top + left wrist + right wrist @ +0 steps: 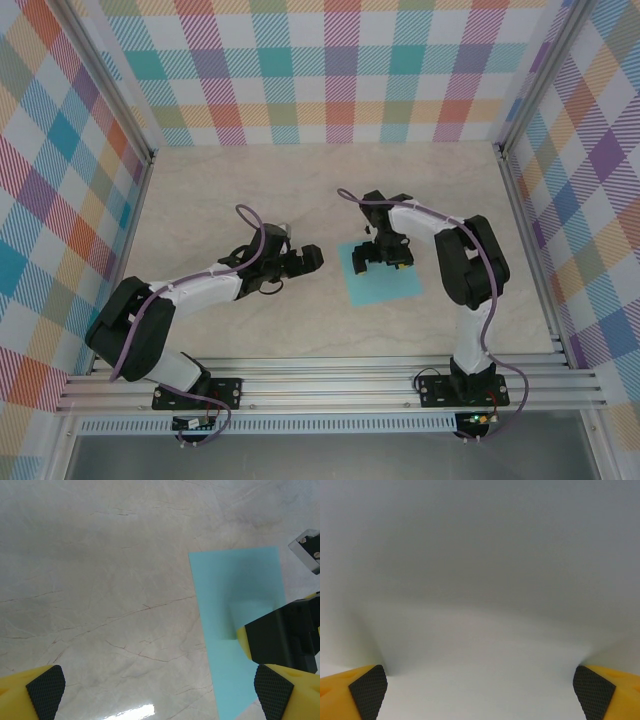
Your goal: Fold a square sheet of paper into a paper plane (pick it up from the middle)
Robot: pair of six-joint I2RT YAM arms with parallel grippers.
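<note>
The square sheet of paper [385,287] is light blue and lies flat and unfolded on the marble table, right of centre. My right gripper [378,258] points down over the sheet's far half, open, with one finger on either side of its middle. In the right wrist view its pads [367,687] stand wide apart over a plain pale surface very close below. My left gripper [305,260] hovers open just left of the sheet, holding nothing. In the left wrist view the sheet [235,605] lies at the right with the right gripper's fingers [280,635] on it. The paper plane is not folded yet.
Bare marble table [250,190] spreads to the left of and behind the sheet. Aluminium rails [530,240] and plaid walls [340,70] close in both sides and the back. The arm bases are bolted to the near rail [330,390].
</note>
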